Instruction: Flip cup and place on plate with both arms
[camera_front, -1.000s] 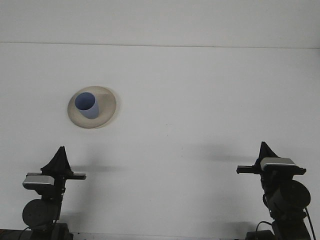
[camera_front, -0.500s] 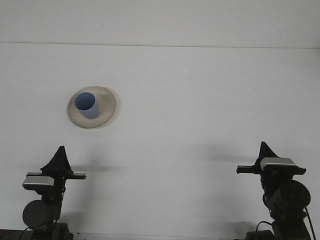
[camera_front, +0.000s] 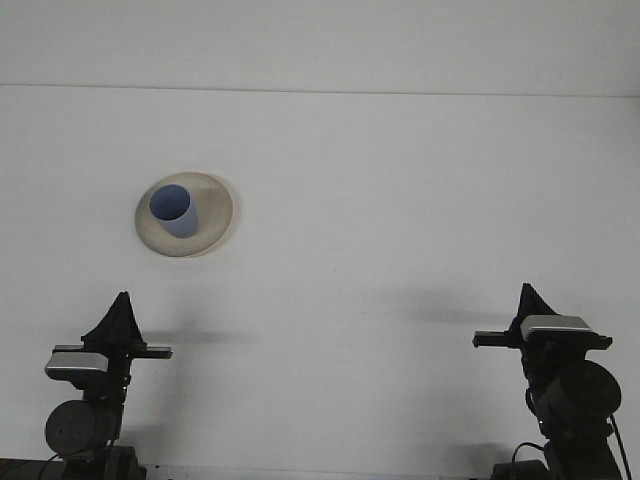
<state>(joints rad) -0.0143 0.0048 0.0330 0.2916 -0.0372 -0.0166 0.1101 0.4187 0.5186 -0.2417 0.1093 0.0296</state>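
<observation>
A blue cup (camera_front: 175, 211) stands upright, mouth up, on a cream plate (camera_front: 213, 216) at the left of the white table. My left gripper (camera_front: 120, 304) is parked near the front edge, well below the plate and apart from it. At the front right sits my right gripper (camera_front: 526, 295), far from the cup. Each gripper shows as a single dark pointed tip with nothing in it.
The white table (camera_front: 400, 200) runs back to a far edge near the top of the view. Both arms' wrists and their wrist cameras occupy the bottom corners.
</observation>
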